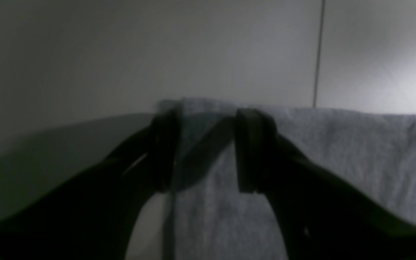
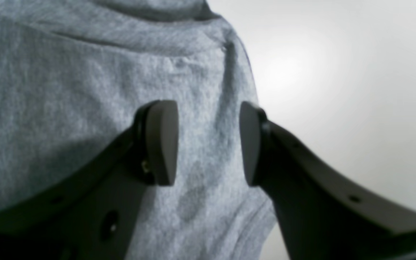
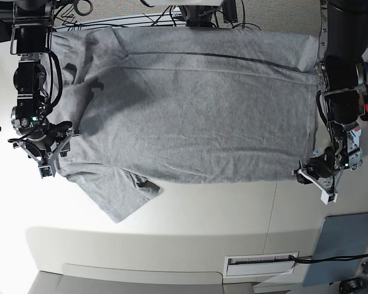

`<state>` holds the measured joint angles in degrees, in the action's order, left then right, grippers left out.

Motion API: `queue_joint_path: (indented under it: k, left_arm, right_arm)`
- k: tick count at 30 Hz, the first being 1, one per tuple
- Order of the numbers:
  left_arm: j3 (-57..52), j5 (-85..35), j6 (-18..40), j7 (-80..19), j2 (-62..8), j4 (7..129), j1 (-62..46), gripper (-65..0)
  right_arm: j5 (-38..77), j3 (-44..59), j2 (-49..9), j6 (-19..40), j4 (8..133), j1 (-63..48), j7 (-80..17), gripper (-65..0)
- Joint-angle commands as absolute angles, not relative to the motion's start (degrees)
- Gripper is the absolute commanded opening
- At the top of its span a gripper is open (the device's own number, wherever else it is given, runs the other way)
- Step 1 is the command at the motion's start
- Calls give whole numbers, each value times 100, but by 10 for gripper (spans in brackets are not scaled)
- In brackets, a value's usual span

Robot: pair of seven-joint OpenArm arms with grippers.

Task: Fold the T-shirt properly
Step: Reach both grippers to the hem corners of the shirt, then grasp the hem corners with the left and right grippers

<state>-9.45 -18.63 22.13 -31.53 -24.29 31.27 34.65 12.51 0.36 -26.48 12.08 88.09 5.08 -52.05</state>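
Bare table [image 3: 190, 214] lies free below the T-shirt [image 3: 196, 110] (cables [image 3: 172, 15] crowd the far edge); a blue panel [image 3: 343, 248] blocks one corner.

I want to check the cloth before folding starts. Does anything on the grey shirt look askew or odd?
Mostly flat, but one short sleeve of the heather-grey cotton T-shirt sticks out crooked toward the table's front, its edge curled under in a dark fold. A small darker spot shows near the right gripper.

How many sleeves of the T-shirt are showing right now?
1. The T-shirt shows one sleeve, spread toward the bottom left of the base view near the right gripper. The other may be folded under.
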Motion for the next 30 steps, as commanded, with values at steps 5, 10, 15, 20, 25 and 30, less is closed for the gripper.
queue_joint_path:
  k: [5,10,15,20,25,30]
  left_arm:
    - [-950,-1861,2259,-3395,-2475,3175,3472,-458]
    - [-950,-1855,2606,-3393,-2477,3175,3299,-618]
    - [-950,-1619,2689,-3131,-2475,3175,3323,-650]
    - [-952,-1621,2663,-2902,-2477,3177,3367,-650]
    - [-950,-1623,2536,-2904,-2475,3177,3367,-650]
    - [-950,-1625,2558,-2902,-2475,3177,3367,-650]
  right_arm:
    - [1190,84,-2749,1199,8903,681,-4436,-375]
    - [980,84,-2746,1194,8901,683,-3887,-375]
    - [950,84,-2749,1212,8879,753,-3905,-374]
    - [937,84,-2749,1219,8864,991,-4073,-358]
    - [939,80,-2744,1518,8490,1385,-4069,-357]
    - [980,67,-2709,2139,7063,2200,-3966,-263]
